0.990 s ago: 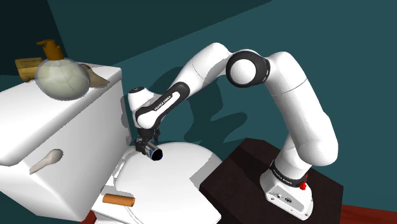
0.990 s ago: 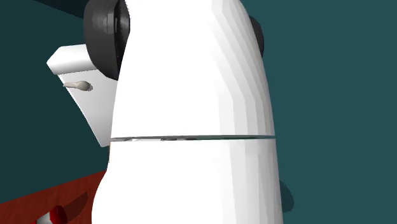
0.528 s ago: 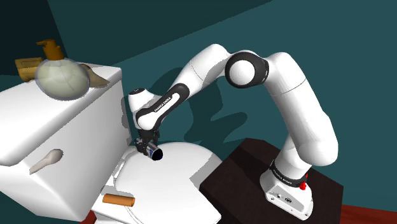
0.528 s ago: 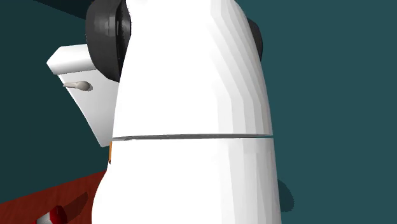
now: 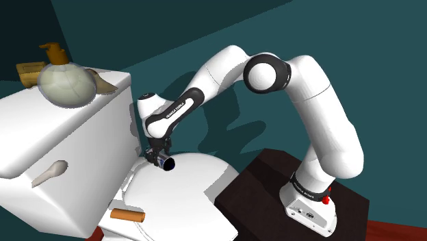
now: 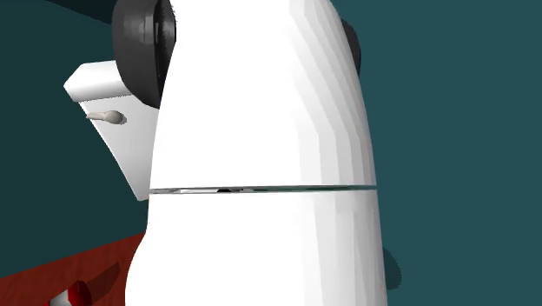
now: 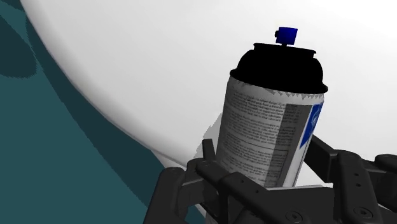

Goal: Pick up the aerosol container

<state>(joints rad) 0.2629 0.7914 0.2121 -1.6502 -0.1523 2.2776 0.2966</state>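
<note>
The aerosol container (image 7: 273,127) is a grey printed can with a black dome top and a small blue nozzle. My gripper (image 7: 267,164) is shut on its body, with one black finger (image 7: 207,170) on each side. In the shoulder view the gripper (image 5: 157,153) points down over the back of the white toilet lid (image 5: 195,188), with the can (image 5: 165,162) lying slanted in it just above the lid. Whether the can touches the lid I cannot tell.
A toilet tank (image 5: 61,147) with a flush handle (image 5: 49,172) stands close beside the gripper. A round pump bottle (image 5: 65,83) sits on the tank. An orange cylinder (image 5: 128,215) lies by the lid. My white arm (image 6: 261,156) blocks most of the second exterior view.
The fingers still hold the can. The hand and the can have shifted only very slightly upward over the lid.
</note>
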